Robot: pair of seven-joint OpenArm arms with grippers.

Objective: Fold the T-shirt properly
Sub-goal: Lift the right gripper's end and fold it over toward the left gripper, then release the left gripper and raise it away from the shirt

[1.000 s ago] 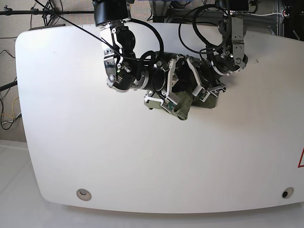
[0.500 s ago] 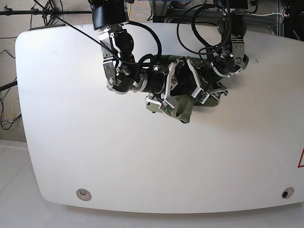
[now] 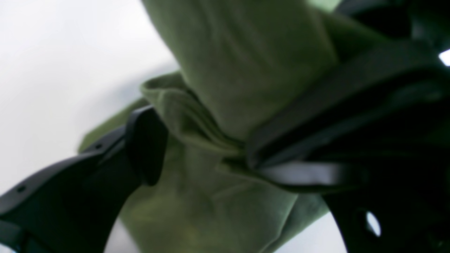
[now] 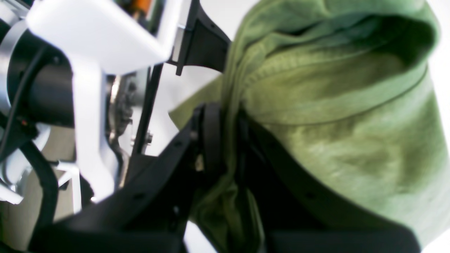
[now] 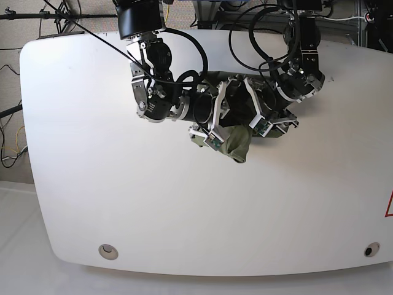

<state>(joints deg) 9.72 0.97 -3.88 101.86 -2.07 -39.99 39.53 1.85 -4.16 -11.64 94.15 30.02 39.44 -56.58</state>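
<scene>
Bunching into a small hanging wad, the plain olive-green soft cotton T-shirt (image 5: 237, 142) is mostly hidden in the base view behind the two black arm wrists that crowd together over the far middle of the white rounded desk (image 5: 184, 209); a lower lump of cloth shows below them, with more cloth showing behind them and at the right, and whether it touches the desk cannot be told. Both wrist views are blurred and cropped close, so the shirt's collar and sleeves cannot be sorted out with certainty. The right wrist view shows what the base view hides: the right gripper (image 4: 225, 137) has its black fingers (image 4: 211, 133) pinched tight on a thin gathered fold of the T-shirt (image 4: 337, 116), with a hemmed edge looping above. The left wrist view shows the left gripper (image 3: 200, 154) with fingers (image 3: 146, 144) spread wide, cloth (image 3: 246, 70) draped between and over them, one finger pressed against the fabric; no clamping shows. Black cables (image 5: 196, 46) loop behind the arms at the desk's far edge.
</scene>
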